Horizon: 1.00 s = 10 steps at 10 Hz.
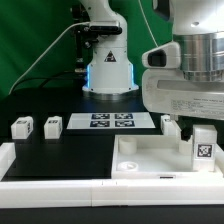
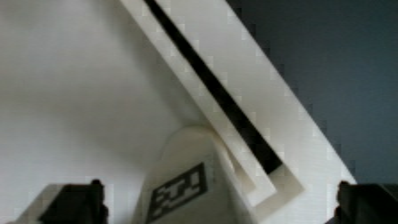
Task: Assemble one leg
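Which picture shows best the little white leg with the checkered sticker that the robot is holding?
The exterior view: the leg stands whole at the tray's corner, under the gripper. The wrist view shows only part of its side and tag, very close.

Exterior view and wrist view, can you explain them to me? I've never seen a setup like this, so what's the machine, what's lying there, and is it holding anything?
The machine is a robot arm with a two-finger gripper. The exterior view comes from a camera standing off the arm. The wrist view comes from a camera on the arm's wrist, looking down between the dark fingers.

On the black table lies a large white tray-like piece, a furniture part. A small white leg with a square tag stands at its corner on the exterior view's right. Two spare legs wait on the left. The flat marker board is not furniture.

The gripper is over the leg with its fingers apart on either side. It does not appear to be gripping the leg.
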{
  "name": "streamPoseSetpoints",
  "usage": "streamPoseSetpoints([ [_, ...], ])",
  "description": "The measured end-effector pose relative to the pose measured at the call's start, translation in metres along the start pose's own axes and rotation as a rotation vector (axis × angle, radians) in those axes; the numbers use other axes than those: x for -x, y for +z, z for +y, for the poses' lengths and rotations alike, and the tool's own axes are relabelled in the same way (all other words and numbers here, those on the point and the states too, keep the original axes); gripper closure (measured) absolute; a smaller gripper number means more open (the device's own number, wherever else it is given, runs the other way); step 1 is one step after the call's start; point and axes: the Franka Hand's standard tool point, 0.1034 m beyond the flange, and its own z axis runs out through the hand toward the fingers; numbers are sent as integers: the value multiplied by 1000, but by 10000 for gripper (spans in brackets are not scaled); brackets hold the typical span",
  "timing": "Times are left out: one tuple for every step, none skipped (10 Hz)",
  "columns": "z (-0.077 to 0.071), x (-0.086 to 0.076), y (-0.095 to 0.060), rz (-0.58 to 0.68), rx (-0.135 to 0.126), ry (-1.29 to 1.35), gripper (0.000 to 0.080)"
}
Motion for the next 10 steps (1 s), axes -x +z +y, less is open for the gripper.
streamPoseSetpoints([
  [0,-1,-1,10,15,-134,151],
  [0,-2,-1,17,31,-265,151],
  [1,-3,-2,20,40,-371,151],
  [2,-4,-2,19,41,-442,151],
  [5,-6,-2,17,42,-590,151],
  [5,-7,-2,16,43,-643,151],
  [5,-6,-2,16,43,-641,151],
  [5,-6,-2,16,43,-641,241],
  [5,-6,-2,16,43,-641,241],
  [5,-6,-2,16,43,-640,465],
])
